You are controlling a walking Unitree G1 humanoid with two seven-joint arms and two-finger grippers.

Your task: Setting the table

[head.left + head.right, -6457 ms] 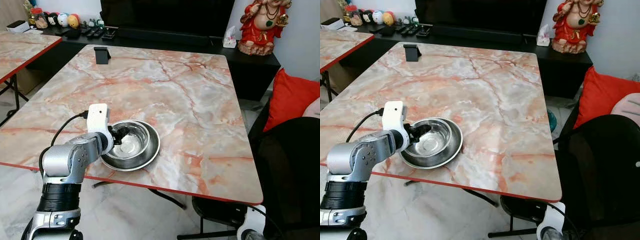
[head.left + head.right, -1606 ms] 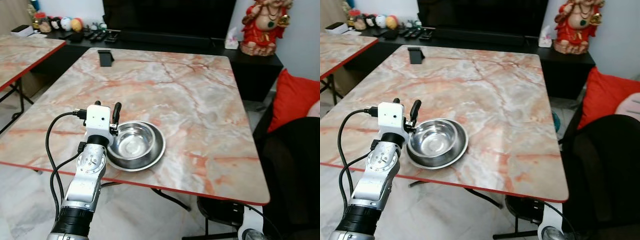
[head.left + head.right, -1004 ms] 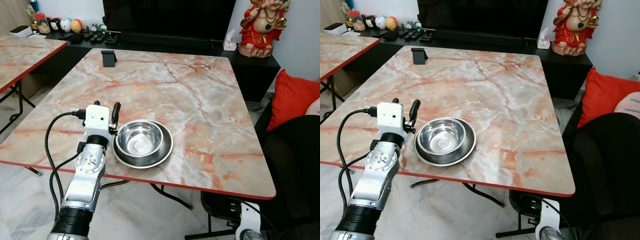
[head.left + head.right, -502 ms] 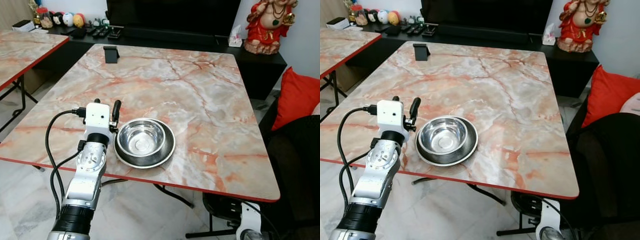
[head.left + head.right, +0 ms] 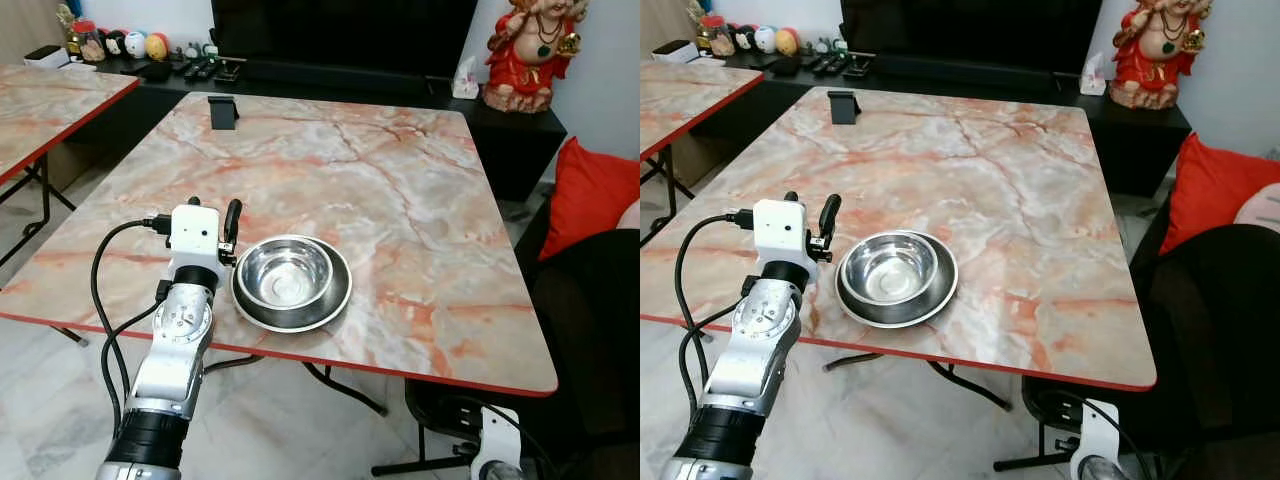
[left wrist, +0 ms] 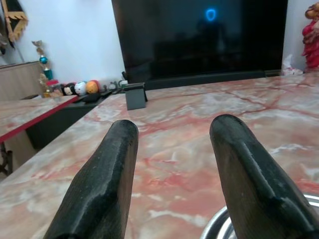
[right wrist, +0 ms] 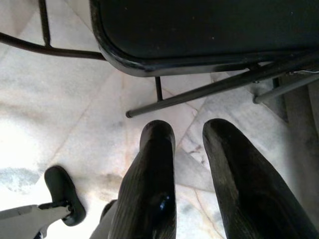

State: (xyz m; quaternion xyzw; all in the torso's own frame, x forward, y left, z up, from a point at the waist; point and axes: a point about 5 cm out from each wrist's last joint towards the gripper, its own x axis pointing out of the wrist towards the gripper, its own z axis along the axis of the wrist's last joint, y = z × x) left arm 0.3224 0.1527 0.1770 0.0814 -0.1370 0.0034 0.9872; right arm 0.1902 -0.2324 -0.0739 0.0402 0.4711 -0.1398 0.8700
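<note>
A steel bowl (image 5: 287,273) sits inside a shallow steel plate (image 5: 330,305) near the front edge of the marble table (image 5: 400,200). My left gripper (image 5: 214,212) is just to the left of the plate, a little above the tabletop and pointing toward the far end. It is open, with nothing between its fingers (image 6: 107,184). The plate's rim (image 6: 219,230) shows at a corner of the left wrist view. My right arm (image 5: 497,449) hangs idle low beside the chair. Its gripper (image 7: 189,130) points at the floor, fingers slightly apart.
A black stand (image 5: 222,111) is at the table's far left edge. A second marble table (image 5: 50,100) is to the left. A black chair (image 5: 590,330) and a red cushion (image 5: 585,190) crowd the right side. A dark cabinet with a red statue (image 5: 528,50) lines the back.
Since 6.5 s ago my left gripper has come off the bowl's rim and now points forward beside the plate. Over the last second only the camera shifted slightly.
</note>
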